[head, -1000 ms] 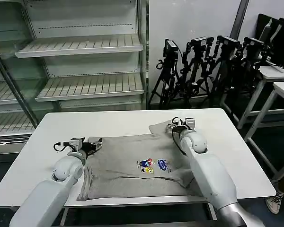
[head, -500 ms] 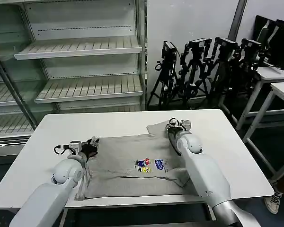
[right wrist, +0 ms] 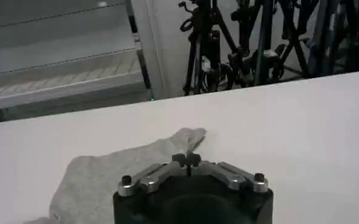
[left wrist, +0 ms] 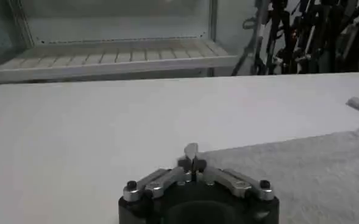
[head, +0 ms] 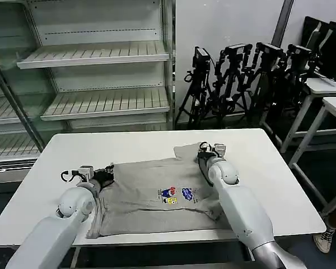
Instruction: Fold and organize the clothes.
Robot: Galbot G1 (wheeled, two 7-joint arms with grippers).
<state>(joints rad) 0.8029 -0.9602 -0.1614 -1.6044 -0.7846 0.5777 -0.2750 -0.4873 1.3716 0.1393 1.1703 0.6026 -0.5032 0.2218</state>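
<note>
The clothes are one light grey T-shirt lying flat on the white table, its small blue, red and yellow print facing up. My left gripper is at the shirt's far left corner, shut with a sliver of grey fabric pinched between its tips; the shirt spreads beside it. My right gripper is at the far right shoulder, shut on the fabric. A sleeve lies rumpled just beyond it. Both arms hide parts of the shirt's side edges.
A tall shelving unit stands behind the table on the left. Camera tripods crowd the back right, and more tables stand at the right edge. Bare tabletop lies beyond and beside the shirt.
Both grippers have shifted slightly to the left with the shirt's far edge held, and the shirt with its print has slid a little left on the table.
</note>
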